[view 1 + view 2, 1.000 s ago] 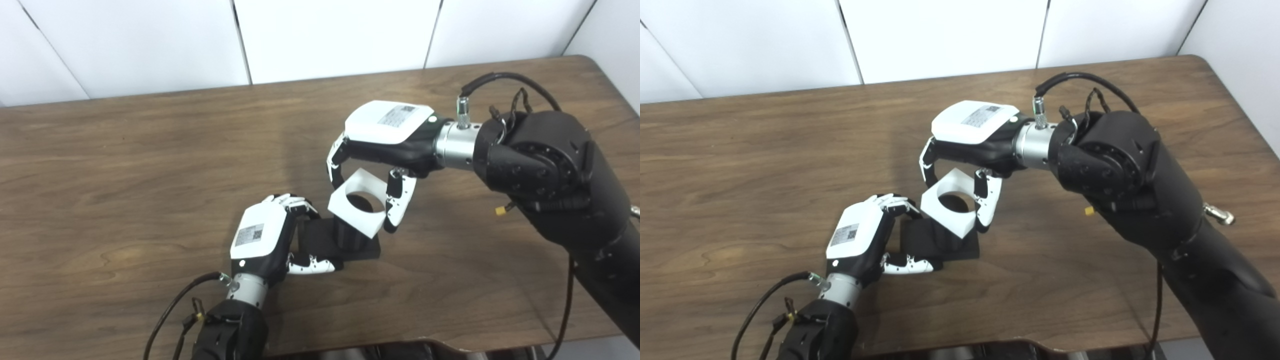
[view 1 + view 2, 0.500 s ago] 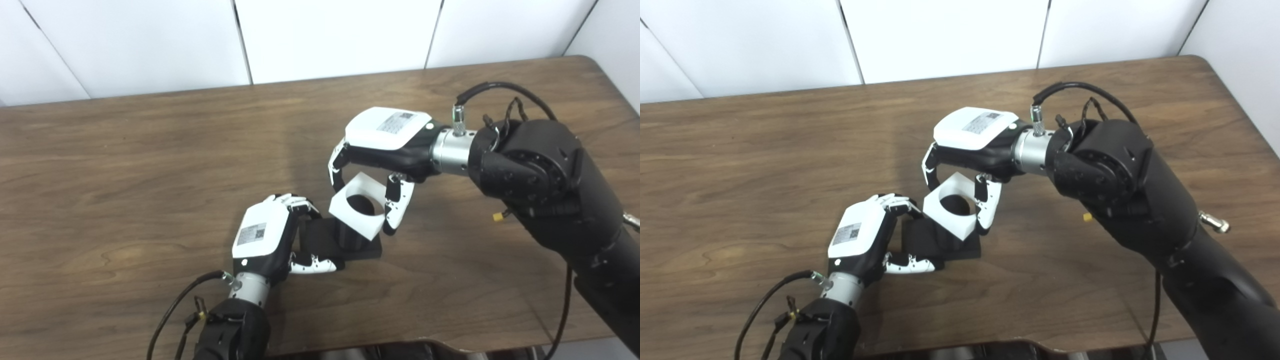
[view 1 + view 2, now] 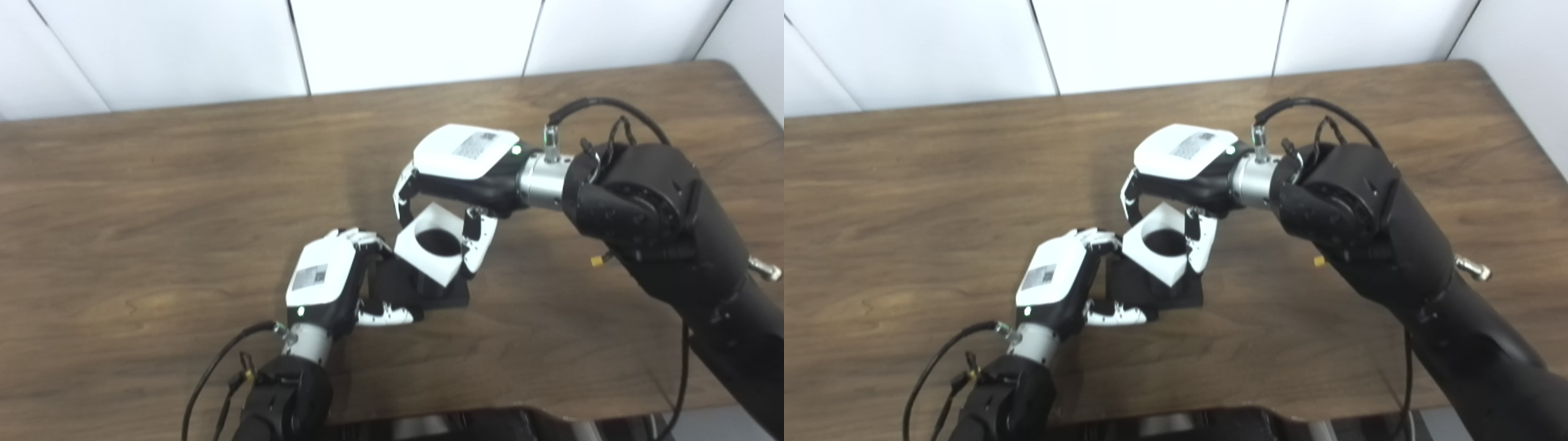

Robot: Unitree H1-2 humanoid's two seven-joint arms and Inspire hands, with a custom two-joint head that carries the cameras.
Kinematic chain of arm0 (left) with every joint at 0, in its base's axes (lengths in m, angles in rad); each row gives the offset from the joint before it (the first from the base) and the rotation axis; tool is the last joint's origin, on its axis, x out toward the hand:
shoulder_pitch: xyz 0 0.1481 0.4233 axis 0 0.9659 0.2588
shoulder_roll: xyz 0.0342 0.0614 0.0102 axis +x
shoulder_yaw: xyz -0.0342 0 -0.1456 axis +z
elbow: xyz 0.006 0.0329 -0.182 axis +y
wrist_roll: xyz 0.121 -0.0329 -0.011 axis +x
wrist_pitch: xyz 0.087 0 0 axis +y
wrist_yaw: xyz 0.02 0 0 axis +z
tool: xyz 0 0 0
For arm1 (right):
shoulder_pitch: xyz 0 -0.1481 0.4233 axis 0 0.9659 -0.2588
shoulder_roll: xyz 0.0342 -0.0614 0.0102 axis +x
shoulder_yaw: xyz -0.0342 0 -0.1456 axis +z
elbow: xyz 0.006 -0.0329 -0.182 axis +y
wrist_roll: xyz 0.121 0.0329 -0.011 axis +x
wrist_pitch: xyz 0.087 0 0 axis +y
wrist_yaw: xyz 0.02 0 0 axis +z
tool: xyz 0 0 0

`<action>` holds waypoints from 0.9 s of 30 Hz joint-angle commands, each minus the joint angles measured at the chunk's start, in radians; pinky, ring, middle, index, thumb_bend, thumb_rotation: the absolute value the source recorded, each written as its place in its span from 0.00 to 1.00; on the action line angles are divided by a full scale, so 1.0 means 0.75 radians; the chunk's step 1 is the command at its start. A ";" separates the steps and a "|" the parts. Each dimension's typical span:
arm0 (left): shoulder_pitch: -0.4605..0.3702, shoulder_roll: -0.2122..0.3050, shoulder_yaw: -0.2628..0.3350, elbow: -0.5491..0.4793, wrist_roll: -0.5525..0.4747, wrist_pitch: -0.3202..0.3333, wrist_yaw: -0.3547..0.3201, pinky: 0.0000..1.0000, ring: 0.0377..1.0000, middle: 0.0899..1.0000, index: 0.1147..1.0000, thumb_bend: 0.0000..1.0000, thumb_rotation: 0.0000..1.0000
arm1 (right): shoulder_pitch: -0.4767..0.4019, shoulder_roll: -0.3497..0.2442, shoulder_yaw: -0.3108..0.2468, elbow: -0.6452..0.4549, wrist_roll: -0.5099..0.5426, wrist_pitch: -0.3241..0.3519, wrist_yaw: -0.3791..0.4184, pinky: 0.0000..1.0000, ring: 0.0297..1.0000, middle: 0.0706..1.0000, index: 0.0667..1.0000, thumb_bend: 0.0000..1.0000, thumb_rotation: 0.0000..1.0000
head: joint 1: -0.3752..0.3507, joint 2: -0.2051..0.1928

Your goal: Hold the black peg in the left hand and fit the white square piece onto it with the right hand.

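The black peg point(image 3: 422, 288) is a short round post on a flat square base, resting on the wooden table point(image 3: 153, 202). My left hand point(image 3: 324, 282) is shut on the base's left side, fingers over the top edge and thumb along the front. The white square piece point(image 3: 429, 251) has a round hole in its middle. It sits tilted over the top of the post, whose end shows dark through the hole. My right hand point(image 3: 459, 165) is shut on the white piece from above, fingers on its left side and thumb on its right.
The table's far edge meets a white panelled wall point(image 3: 404, 37). The table's right edge point(image 3: 1513, 110) runs close behind my right arm point(image 3: 661, 214), and the near edge lies just below my left forearm point(image 3: 282, 398).
My right hand has brought the white piece slightly left and lower over the post. The left hand keeps its hold on the base. The whole picture has shifted a little.
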 commanded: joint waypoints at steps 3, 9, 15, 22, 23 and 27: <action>0.006 -0.014 -0.030 0.007 -0.011 -0.002 -0.062 0.92 0.84 0.75 0.42 0.51 0.05 | -0.031 0.011 -0.009 -0.006 -0.019 -0.021 -0.029 0.78 0.82 0.74 0.45 0.52 0.13 | 0.000 0.000; 0.007 -0.025 -0.035 0.007 -0.005 0.004 -0.063 0.92 0.84 0.76 0.42 0.51 0.05 | -0.015 0.029 -0.004 -0.006 -0.028 -0.026 -0.032 0.78 0.82 0.73 0.45 0.52 0.13 | 0.010 0.004; 0.002 -0.029 -0.039 0.006 0.003 0.010 -0.070 0.92 0.85 0.76 0.42 0.51 0.05 | -0.010 0.037 0.004 -0.001 -0.041 -0.025 -0.022 0.79 0.83 0.74 0.45 0.52 0.13 | 0.017 0.006; -0.002 -0.030 -0.044 0.011 0.011 0.015 -0.066 0.91 0.84 0.75 0.42 0.51 0.05 | -0.009 0.034 0.015 -0.001 -0.053 -0.031 -0.012 0.79 0.82 0.74 0.45 0.52 0.13 | 0.018 0.008; -0.002 -0.030 -0.044 0.011 0.012 0.016 -0.065 0.91 0.84 0.75 0.42 0.51 0.05 | -0.009 0.034 0.015 -0.002 -0.052 -0.030 -0.011 0.79 0.82 0.74 0.45 0.52 0.13 | 0.018 0.008; -0.001 -0.033 -0.043 0.007 0.006 0.019 -0.069 0.92 0.84 0.76 0.42 0.51 0.05 | -0.006 0.027 0.014 -0.002 -0.052 -0.028 -0.005 0.78 0.82 0.73 0.45 0.52 0.13 | 0.020 0.009</action>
